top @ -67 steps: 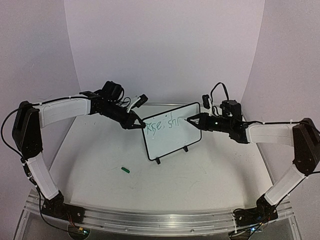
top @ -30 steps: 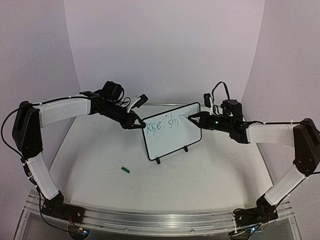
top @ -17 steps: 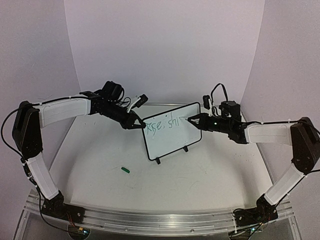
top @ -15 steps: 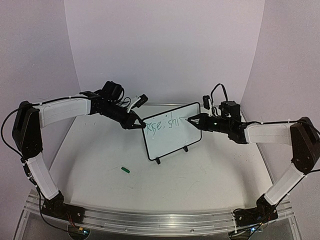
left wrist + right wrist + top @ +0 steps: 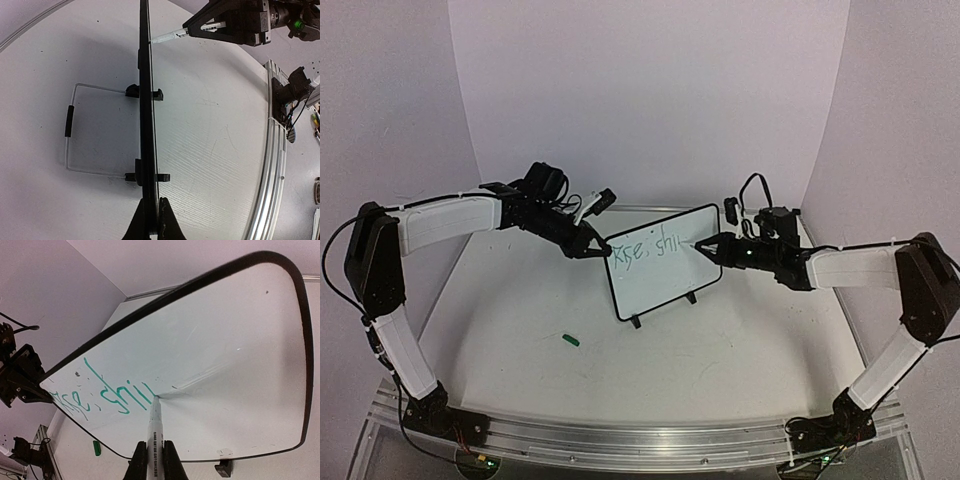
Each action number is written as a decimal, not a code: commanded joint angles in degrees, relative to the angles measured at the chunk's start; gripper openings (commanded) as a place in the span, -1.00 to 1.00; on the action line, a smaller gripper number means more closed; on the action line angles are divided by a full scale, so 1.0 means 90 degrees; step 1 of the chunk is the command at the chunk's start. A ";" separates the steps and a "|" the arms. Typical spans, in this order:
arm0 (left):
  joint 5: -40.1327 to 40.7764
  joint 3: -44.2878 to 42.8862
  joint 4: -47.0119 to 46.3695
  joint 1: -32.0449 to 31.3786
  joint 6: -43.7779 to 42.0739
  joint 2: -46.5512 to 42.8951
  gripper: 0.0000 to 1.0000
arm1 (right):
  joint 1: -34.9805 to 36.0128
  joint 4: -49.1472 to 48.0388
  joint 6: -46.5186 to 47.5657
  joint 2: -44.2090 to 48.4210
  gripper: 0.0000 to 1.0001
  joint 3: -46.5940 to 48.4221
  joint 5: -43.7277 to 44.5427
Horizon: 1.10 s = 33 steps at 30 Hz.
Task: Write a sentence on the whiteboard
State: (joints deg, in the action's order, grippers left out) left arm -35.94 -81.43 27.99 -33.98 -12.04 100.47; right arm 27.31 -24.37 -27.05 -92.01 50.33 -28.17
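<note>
Toward 12 o'clock from the middle of the surface (image 5: 720, 350), the whiteboard (image 5: 665, 280) stands upright on two black feet (image 5: 145, 92). From the left wrist it shows only as a thin black edge with its writing face hidden. A wire loop (image 5: 70, 125) lies on the surface at its 12 o'clock side and reaches to the feet.

The left fingers (image 5: 142, 220) are closed on the frame at the board's 10 o'clock corner. The right fingers (image 5: 136, 462) are closed around a white marker (image 5: 154, 427), whose rear is cut off by the picture's lower edge. Its tip touches the board face.

The sentence (image 5: 107, 397) is thin green handwriting in one line across the upper part of the board. It reads roughly "Rise, shin", and the first letters near the left fingers are hard to make out.

White board face lies bare from the tip toward the 3 o'clock frame and below the writing. A small green object (image 5: 571, 340) lies on the surface at 7 o'clock, well apart from the board.
</note>
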 commanded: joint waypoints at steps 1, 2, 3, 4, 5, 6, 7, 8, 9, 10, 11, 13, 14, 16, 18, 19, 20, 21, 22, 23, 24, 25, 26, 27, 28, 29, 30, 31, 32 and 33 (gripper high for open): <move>0.0368 0.0014 0.0563 -0.0120 -0.0336 0.0251 -1.00 | 0.0001 -0.0159 -0.0015 -0.0097 -1.00 -0.0103 0.0015; 0.0366 0.0013 0.0565 -0.0120 -0.0337 0.0249 -1.00 | -0.0004 -0.0160 -0.0021 -0.0093 -1.00 -0.0104 0.0015; 0.0365 0.0010 0.0564 -0.0121 -0.0336 0.0251 -1.00 | -0.0004 -0.0160 -0.0020 -0.0090 -1.00 -0.0102 0.0014; 0.0365 0.0012 0.0563 -0.0122 -0.0340 0.0254 -1.00 | -0.0001 -0.0162 -0.0022 -0.0079 -1.00 -0.0091 0.0007; 0.0365 0.0012 0.0562 -0.0122 -0.0339 0.0256 -1.00 | -0.0006 -0.0161 -0.0030 -0.0071 -1.00 -0.0079 -0.0002; 0.0365 0.0014 0.0562 -0.0122 -0.0335 0.0254 -1.00 | -0.0007 -0.0156 -0.0044 -0.0062 -1.00 -0.0056 -0.0019; 0.0364 0.0006 0.0562 -0.0121 -0.0337 0.0253 -1.00 | -0.0005 -0.0162 -0.0058 -0.0047 -1.00 -0.0033 -0.0033; 0.0365 0.0005 0.0565 -0.0121 -0.0333 0.0253 -1.00 | -0.0002 -0.0163 -0.0066 -0.0031 -1.00 -0.0004 -0.0048; 0.0367 0.0007 0.0564 -0.0123 -0.0334 0.0253 -1.00 | 0.0001 -0.0172 -0.0081 -0.0004 -1.00 0.0022 -0.0058; 0.0369 0.0008 0.0563 -0.0126 -0.0333 0.0253 -1.00 | 0.0004 -0.0184 -0.0099 0.0027 -1.00 0.0054 -0.0064; 0.0366 0.0011 0.0563 -0.0124 -0.0337 0.0253 -1.00 | 0.0000 -0.0197 -0.0114 0.0057 -1.00 0.0086 -0.0064; 0.0366 0.0007 0.0562 -0.0131 -0.0335 0.0253 -1.00 | -0.0006 -0.0211 -0.0129 0.0132 -1.00 0.0138 -0.0045; 0.0363 0.0009 0.0562 -0.0131 -0.0333 0.0253 -1.00 | -0.0001 -0.0210 -0.0129 0.0161 -1.00 0.0171 -0.0038; 0.0369 0.0006 0.0562 -0.0131 -0.0338 0.0253 -1.00 | -0.0003 -0.0220 -0.0124 0.0194 -1.00 0.0231 -0.0026; 0.0371 0.0005 0.0562 -0.0131 -0.0338 0.0253 -1.00 | -0.0005 -0.0222 -0.0124 0.0196 -1.00 0.0287 -0.0022; 0.0369 0.0005 0.0562 -0.0133 -0.0335 0.0253 -1.00 | -0.0003 -0.0225 -0.0121 0.0189 -1.00 0.0307 -0.0017; 0.0367 0.0005 0.0561 -0.0135 -0.0335 0.0253 -1.00 | -0.0001 -0.0231 -0.0121 0.0179 -1.00 0.0325 -0.0014; 0.0366 0.0005 0.0561 -0.0132 -0.0337 0.0253 -1.00 | -0.0003 -0.0233 -0.0120 0.0169 -1.00 0.0342 -0.0014; 0.0365 0.0005 0.0562 -0.0132 -0.0336 0.0250 -1.00 | -0.0003 -0.0241 -0.0121 0.0160 -1.00 0.0354 -0.0012; 0.0367 0.0005 0.0562 -0.0134 -0.0335 0.0245 -1.00 | 0.0000 -0.0247 -0.0121 0.0158 -1.00 0.0362 -0.0002; 0.0364 0.0005 0.0563 -0.0135 -0.0335 0.0244 -1.00 | -0.0002 -0.0247 -0.0121 0.0159 -1.00 0.0364 0.0015; 0.0370 0.0005 0.0562 -0.0132 -0.0339 0.0244 -1.00 | 0.0000 -0.0256 -0.0128 0.0165 -1.00 0.0364 0.0037; 0.0369 0.0005 0.0562 -0.0132 -0.0335 0.0251 -1.00 | 0.0000 -0.0265 -0.0121 0.0170 -1.00 0.0364 0.0060; 0.0369 0.0005 0.0562 -0.0131 -0.0333 0.0250 -1.00 | -0.0006 -0.0270 -0.0125 0.0175 -1.00 0.0364 0.0070; 0.0370 0.0005 0.0564 -0.0131 -0.0332 0.0246 -1.00 | -0.0001 -0.0274 -0.0129 0.0179 -1.00 0.0364 0.0088; 0.0368 0.0005 0.0562 -0.0131 -0.0332 0.0244 -1.00 | -0.0006 -0.0290 -0.0129 0.0185 -1.00 0.0365 0.0105; 0.0366 0.0005 0.0562 -0.0133 -0.0335 0.0244 -1.00 | -0.0002 -0.0297 -0.0129 0.0193 -1.00 0.0366 0.0133; 0.0368 0.0005 0.0562 -0.0139 -0.0332 0.0244 -1.00 | -0.0005 -0.0306 -0.0129 0.0204 -1.00 0.0364 0.0152; 0.0370 0.0005 0.0562 -0.0142 -0.0333 0.0244 -1.00 | -0.0006 -0.0317 -0.0129 0.0211 -1.00 0.0354 0.0190; 0.0370 0.0005 0.0562 -0.0146 -0.0337 0.0248 -1.00 | -0.0006 -0.0342 -0.0135 0.0223 -1.00 0.0339 0.0214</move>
State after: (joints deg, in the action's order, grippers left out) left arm -35.90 -81.43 27.99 -34.04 -12.03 100.47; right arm 27.31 -24.45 -28.12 -92.22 51.27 -28.28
